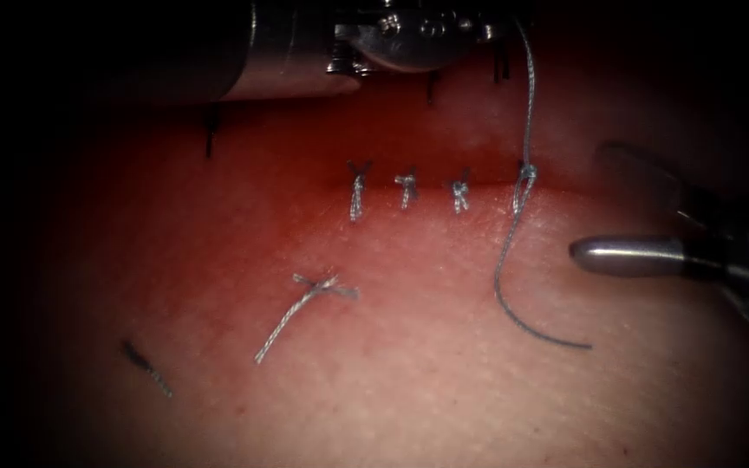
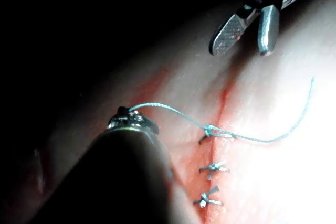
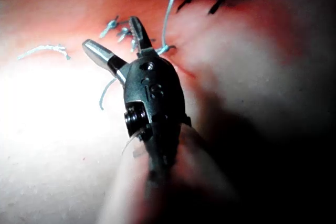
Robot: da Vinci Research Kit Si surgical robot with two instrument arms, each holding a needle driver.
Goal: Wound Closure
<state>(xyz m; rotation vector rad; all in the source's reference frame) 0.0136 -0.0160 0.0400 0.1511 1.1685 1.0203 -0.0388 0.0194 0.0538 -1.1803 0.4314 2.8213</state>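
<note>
**Three stitches tied, a fourth knot under way**

Reddened tissue point(image 1: 409, 381) lies under our tools, with the cut point(image 1: 426, 185) running left to right across the endoscope view. We count three finished stitches point(image 1: 407, 187) along it, their ends trimmed short. At the right end of the cut a fourth knot point(image 1: 524, 176) sits with its thread point(image 1: 528, 95) not yet cut: one strand climbs to our left tool point(image 1: 409, 39), the free tail curls down across the tissue below the cut. From the left wrist view we judge that this tool is clamped on the thread. Our right tool point(image 1: 643, 208) hovers right of the knot with its jaws apart, holding nothing. We cannot make out the needle. Two loose cut ends of thread point(image 1: 301, 314) lie below the cut, to the left. By our reading, the closure is near its end, with this last knot's strands left uncut.
</note>
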